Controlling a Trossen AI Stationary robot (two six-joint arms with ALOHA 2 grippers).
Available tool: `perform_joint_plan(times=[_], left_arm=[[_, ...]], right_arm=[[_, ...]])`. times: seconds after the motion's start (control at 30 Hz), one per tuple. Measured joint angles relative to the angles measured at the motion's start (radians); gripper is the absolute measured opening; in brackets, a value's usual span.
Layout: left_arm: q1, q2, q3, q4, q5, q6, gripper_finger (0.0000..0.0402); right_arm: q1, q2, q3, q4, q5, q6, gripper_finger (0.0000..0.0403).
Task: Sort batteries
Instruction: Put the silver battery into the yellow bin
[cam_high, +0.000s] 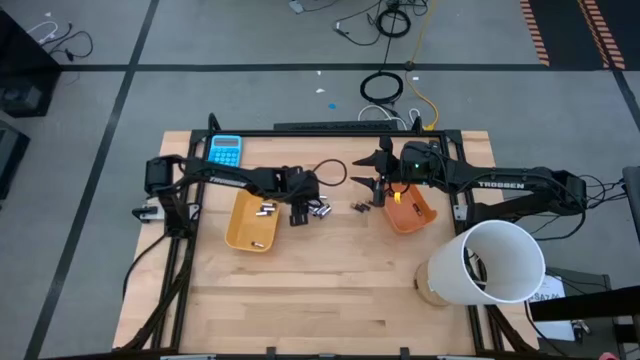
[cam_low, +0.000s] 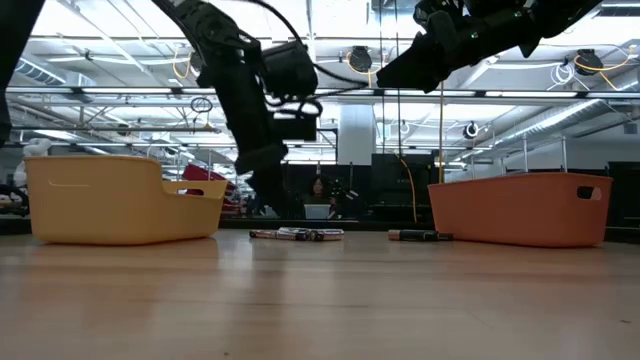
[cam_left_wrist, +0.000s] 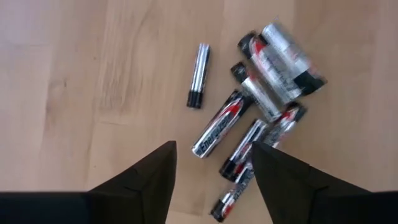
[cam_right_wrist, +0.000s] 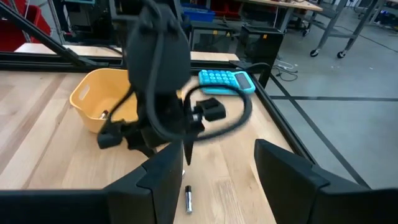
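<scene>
Left gripper (cam_left_wrist: 211, 163) nearest the lens in its wrist view: jaws parted, nothing held, hanging right over the batteries (cam_left_wrist: 261, 118) pile. Pile lies on the bare worktop (cam_high: 320, 300) mid-way between the two trays, toward the far edge. Judgement: step is picking one cell from the cluster. They lie touching and overlapping, so best straddle a single one at the pile's rim, fingers either side of its length, come down square, else a neighbour gets nudged or pinched too. The thin battery (cam_left_wrist: 198, 75) lying apart from the heap is the cleaner target.

Left to right: yellow tray (cam_high: 240, 231) left of centre, a few silvery batteries (cam_high: 266, 209) inside, more may sit lower in it, too small to tell. Then the loose pile, then a small dark pair (cam_high: 358, 207) on the worktop. Right gripper (cam_right_wrist: 211, 168) hovers beyond and left of the orange tray (cam_high: 415, 214), jaws apart, empty. Orange tray's contents: can't tell. White bucket (cam_high: 487, 262) at the right near corner.
</scene>
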Motion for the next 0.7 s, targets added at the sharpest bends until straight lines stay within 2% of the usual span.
perform_joint_plan(times=[0.37,0.7], left_arm=[[0.008,0.031,0.0,0.043,-0.03,0.058,0.0214],[0.034,0.035,0.0,0.08,0.027,0.086,0.0214]], right_arm=[[0.0,0.0,0.0,0.008,0.0,0.0,0.0189],[0.0,0.0,0.0,0.007,0.0,0.004,0.0189]])
